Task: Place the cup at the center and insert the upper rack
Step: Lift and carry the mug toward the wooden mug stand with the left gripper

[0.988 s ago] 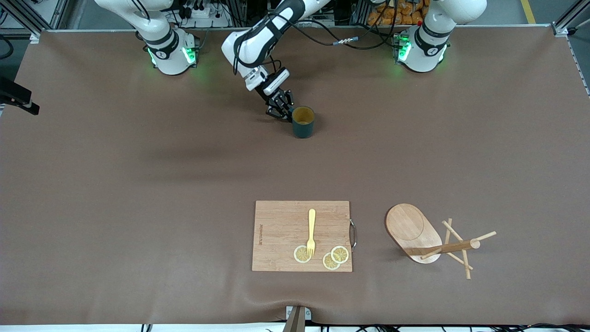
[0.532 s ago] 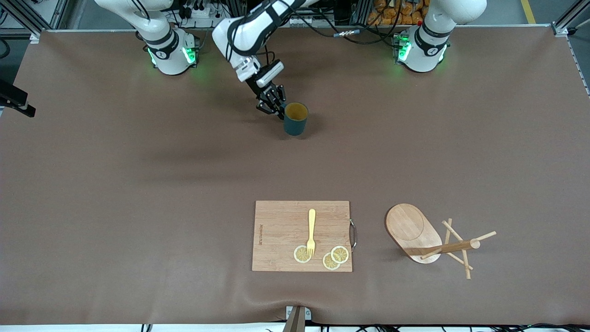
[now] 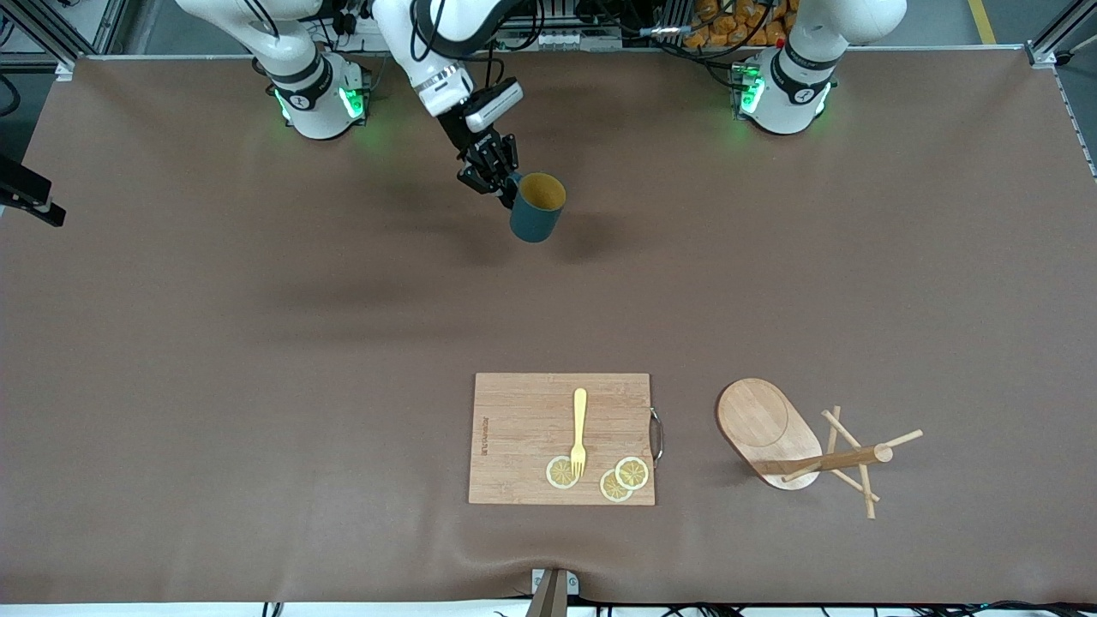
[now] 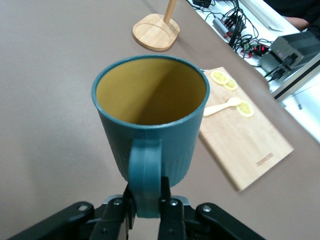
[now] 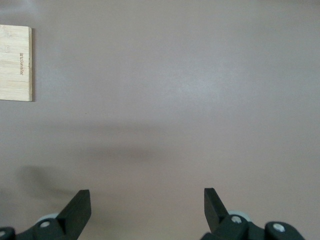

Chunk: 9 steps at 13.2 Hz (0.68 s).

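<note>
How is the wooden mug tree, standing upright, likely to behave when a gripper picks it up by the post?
The upper rack looks rigid, being solid wood. Its oval base is broad next to the thin post, so it would probably hang base-heavy and swing if gripped near the pegs. The round post may twist between flat fingers, and the slim dowels look easiest to snap.

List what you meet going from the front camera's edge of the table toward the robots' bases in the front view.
Cutting board with fork and lemon slices, beside it the upright upper rack → cup, lifted in the left gripper.

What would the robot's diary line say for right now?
left gripper: shut on cup handle, lifted, tilted | right gripper: open, waiting | mug tree: standing upright beside cutting board
</note>
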Each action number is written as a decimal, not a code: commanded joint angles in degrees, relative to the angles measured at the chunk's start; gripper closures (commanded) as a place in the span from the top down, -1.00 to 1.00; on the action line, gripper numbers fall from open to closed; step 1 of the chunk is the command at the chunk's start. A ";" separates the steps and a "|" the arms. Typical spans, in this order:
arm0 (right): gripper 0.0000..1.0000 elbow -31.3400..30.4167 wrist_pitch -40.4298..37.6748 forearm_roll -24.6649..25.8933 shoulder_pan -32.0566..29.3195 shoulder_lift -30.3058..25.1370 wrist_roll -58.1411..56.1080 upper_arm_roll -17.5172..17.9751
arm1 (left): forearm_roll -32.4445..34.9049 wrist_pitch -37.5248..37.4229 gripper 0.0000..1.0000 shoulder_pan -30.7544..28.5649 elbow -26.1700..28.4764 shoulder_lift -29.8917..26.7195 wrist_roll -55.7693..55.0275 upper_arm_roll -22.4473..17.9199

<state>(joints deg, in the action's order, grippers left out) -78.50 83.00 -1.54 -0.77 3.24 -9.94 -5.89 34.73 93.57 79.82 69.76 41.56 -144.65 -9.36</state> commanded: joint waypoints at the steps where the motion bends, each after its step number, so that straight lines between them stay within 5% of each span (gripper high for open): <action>1: 1.00 0.72 -0.03 -0.05 0.15 0.45 -0.78 0.61 | -2.02 2.57 -1.00 -2.99 1.52 -5.69 2.96 0.31; 9: 1.00 0.72 -0.12 0.57 1.64 0.63 -0.69 0.61 | -11.60 5.83 -1.00 -11.77 1.52 -13.78 12.89 0.31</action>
<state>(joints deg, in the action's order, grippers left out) -78.51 83.00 -1.53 0.16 3.47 -10.13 -5.11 25.34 98.20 70.03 69.71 30.45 -134.40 -9.38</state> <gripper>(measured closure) 0.000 0.793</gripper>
